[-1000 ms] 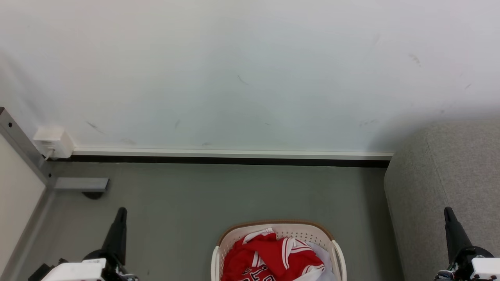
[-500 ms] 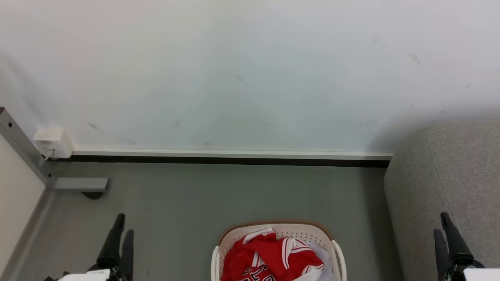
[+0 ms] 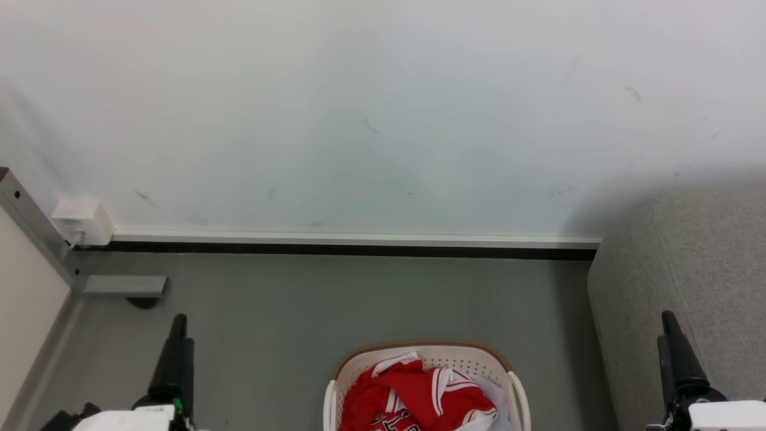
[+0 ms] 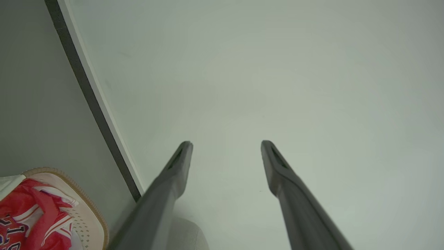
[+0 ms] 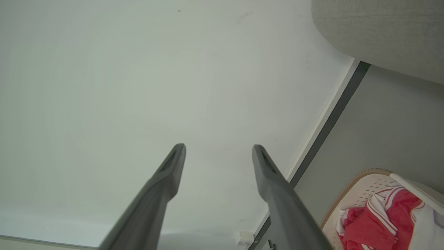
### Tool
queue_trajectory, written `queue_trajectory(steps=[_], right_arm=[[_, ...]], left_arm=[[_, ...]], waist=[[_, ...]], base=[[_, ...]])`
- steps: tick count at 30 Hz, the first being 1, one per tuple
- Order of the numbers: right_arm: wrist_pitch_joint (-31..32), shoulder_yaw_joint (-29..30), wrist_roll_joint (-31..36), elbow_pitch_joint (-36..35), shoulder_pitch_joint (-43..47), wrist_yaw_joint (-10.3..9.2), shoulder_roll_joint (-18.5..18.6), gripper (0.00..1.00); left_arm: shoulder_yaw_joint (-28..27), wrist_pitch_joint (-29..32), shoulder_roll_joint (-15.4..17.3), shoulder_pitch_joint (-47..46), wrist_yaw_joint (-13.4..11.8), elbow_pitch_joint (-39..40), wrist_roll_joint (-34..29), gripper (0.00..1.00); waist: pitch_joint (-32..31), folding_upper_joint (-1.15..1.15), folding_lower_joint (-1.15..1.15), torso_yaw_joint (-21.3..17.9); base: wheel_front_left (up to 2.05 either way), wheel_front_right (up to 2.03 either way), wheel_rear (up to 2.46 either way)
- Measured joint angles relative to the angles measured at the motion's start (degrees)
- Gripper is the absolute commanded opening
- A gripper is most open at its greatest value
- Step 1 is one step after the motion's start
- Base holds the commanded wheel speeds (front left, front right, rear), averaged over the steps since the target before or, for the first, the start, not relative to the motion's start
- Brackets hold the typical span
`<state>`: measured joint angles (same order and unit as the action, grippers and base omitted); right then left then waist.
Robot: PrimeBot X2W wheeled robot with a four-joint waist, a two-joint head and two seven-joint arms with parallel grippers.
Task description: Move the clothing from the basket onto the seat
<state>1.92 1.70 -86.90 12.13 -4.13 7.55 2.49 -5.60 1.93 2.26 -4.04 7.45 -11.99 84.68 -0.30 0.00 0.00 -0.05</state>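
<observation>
The red clothing (image 3: 419,398) lies crumpled in the basket (image 3: 421,346), heaped partly over a pale cloth (image 3: 494,396) at the right side, so it sits uppermost and can likely be taken from above without digging. The basket stands on the grey floor (image 3: 359,299) near the seat (image 3: 688,269), which I judge keeps the carry short. Nothing has been lifted yet. The left pincer (image 4: 226,144) and the right pincer (image 5: 218,147) hover on either side of the basket, well apart from it, each with its fingers spread and nothing between them, pointing towards the wall (image 3: 359,120); that reads as a ready stance before the reach down
</observation>
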Motion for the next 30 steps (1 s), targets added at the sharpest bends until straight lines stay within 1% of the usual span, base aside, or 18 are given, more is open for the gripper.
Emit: queue_trajectory(steps=[19,22,30], right_arm=[[-4.22,-2.59,19.27,-1.97,-0.21,0.01,0.76,1.00],[-4.76,-4.05,23.57,-1.98,-0.24,0.01,1.60,1.00],[-6.38,-5.80,32.11,-1.93,-0.27,0.01,1.90,1.00]], left_arm=[[0.53,-4.12,0.01,1.21,-0.01,4.20,-22.07,1.00],[0.81,-4.80,0.01,1.43,-0.54,4.45,-25.98,1.00],[1.90,-6.44,0.04,1.93,-1.49,4.87,-36.32,1.00]], waist=[[-0.56,0.00,0.00,-0.21],[-0.65,0.00,0.00,-0.24],[-0.86,0.00,0.00,-0.30]], base=[[0.00,0.00,0.00],[0.00,0.00,0.00],[0.00,0.00,0.00]])
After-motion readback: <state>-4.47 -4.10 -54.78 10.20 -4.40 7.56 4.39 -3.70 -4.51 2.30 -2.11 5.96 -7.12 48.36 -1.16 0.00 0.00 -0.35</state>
